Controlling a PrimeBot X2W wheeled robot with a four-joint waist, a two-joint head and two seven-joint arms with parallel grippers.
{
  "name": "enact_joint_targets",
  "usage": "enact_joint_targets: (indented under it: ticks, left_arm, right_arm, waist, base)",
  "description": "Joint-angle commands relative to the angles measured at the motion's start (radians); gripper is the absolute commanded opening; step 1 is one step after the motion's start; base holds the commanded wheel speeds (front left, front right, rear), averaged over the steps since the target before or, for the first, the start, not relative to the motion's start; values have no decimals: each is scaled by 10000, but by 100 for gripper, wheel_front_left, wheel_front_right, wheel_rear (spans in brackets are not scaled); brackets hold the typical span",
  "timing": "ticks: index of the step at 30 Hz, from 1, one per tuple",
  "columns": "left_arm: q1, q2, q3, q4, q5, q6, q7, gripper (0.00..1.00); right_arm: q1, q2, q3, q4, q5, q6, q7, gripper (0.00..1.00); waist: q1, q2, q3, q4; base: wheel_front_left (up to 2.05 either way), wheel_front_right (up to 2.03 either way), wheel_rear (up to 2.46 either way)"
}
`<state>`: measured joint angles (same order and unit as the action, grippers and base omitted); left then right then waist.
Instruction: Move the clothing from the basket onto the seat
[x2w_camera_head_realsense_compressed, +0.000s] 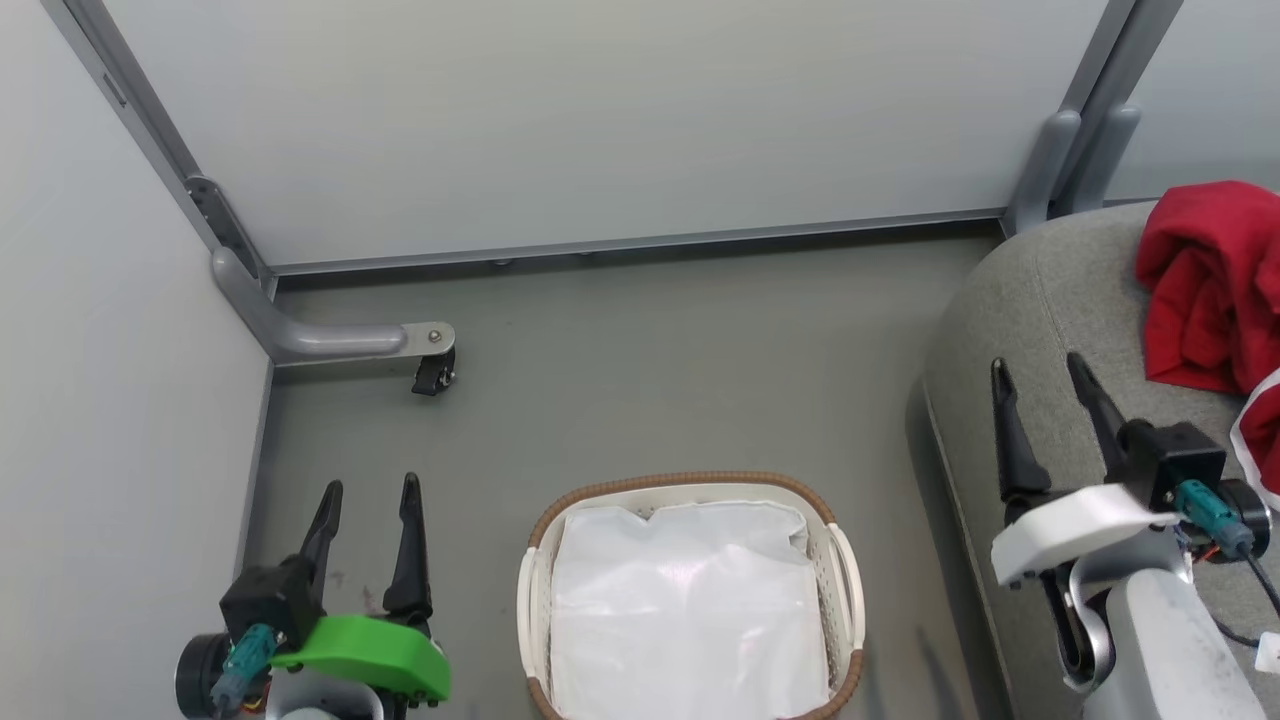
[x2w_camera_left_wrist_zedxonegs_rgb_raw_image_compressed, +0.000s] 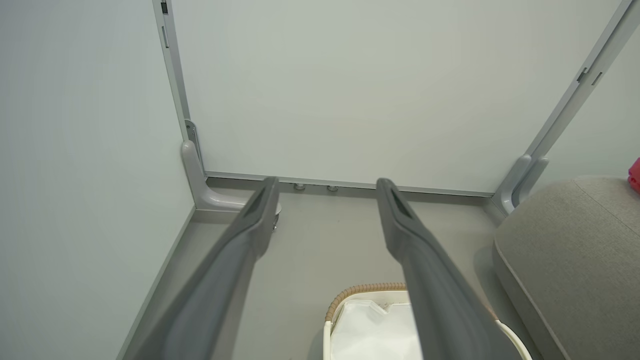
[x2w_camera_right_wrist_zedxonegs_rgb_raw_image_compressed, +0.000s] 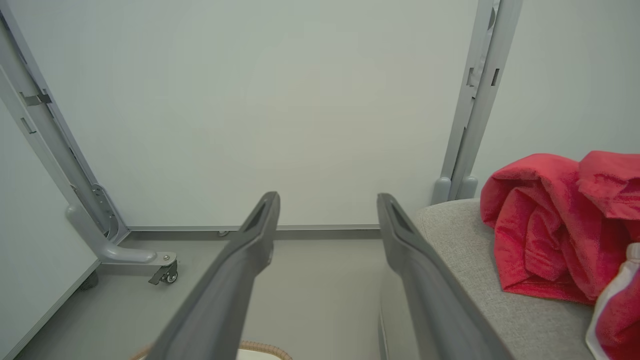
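The red clothing (x2w_camera_head_realsense_compressed: 1210, 285) lies crumpled on the grey seat (x2w_camera_head_realsense_compressed: 1040, 300) at the right, a white trim band at its near edge; the right wrist view has it (x2w_camera_right_wrist_zedxonegs_rgb_raw_image_compressed: 555, 225) on the seat (x2w_camera_right_wrist_zedxonegs_rgb_raw_image_compressed: 480, 280) too. On the floor, the cream basket (x2w_camera_head_realsense_compressed: 842, 580) holds just its white liner (x2w_camera_head_realsense_compressed: 690, 610). My left gripper (x2w_camera_head_realsense_compressed: 368, 500) hangs open to the basket's left, nothing between its fingers. Over the seat's left edge my right gripper (x2w_camera_head_realsense_compressed: 1040, 375) stands open and empty, left of the clothing. The left wrist view catches the basket rim (x2w_camera_left_wrist_zedxonegs_rgb_raw_image_compressed: 365, 289) below the fingers.
Pale partition panels (x2w_camera_head_realsense_compressed: 600, 120) wall the space behind and to the left. A grey frame foot with a black caster (x2w_camera_head_realsense_compressed: 432, 372) juts onto the floor at the left. Bare grey floor (x2w_camera_head_realsense_compressed: 680, 370) lies between basket and panels.
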<state>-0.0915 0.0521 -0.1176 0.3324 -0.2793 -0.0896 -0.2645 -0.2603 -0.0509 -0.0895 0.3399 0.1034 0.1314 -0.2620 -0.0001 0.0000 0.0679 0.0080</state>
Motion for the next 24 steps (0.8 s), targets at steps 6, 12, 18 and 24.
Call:
enact_joint_targets:
  ticks: [6,12,18,24]
  left_arm:
    - [749,-12,266,-55,51,-105,4,100]
    - [1118,-14,344,-230,-82,14,4,100]
    - [1101,-14,170,-222,-168,86,4,100]
    - [1036,-12,53,-168,-216,94,4,100]
  right_arm:
    - [1233,-18,509,-470,508,-15,-45,100]
    - [1739,-16,490,-641,933,-15,-45,100]
    - [1818,-15,507,-514,1105,-15,-45,100]
    - [1693,-14,497,-370,1187,-15,-45,100]
  waist:
    - [1,0,-472,44]
    - [1,0,-582,9]
    - [1,0,-602,25]
    - [1,0,-579,8]
  base:
    - [0,0,0]
    - [0,0,0]
    - [0,0,0]
    - [0,0,0]
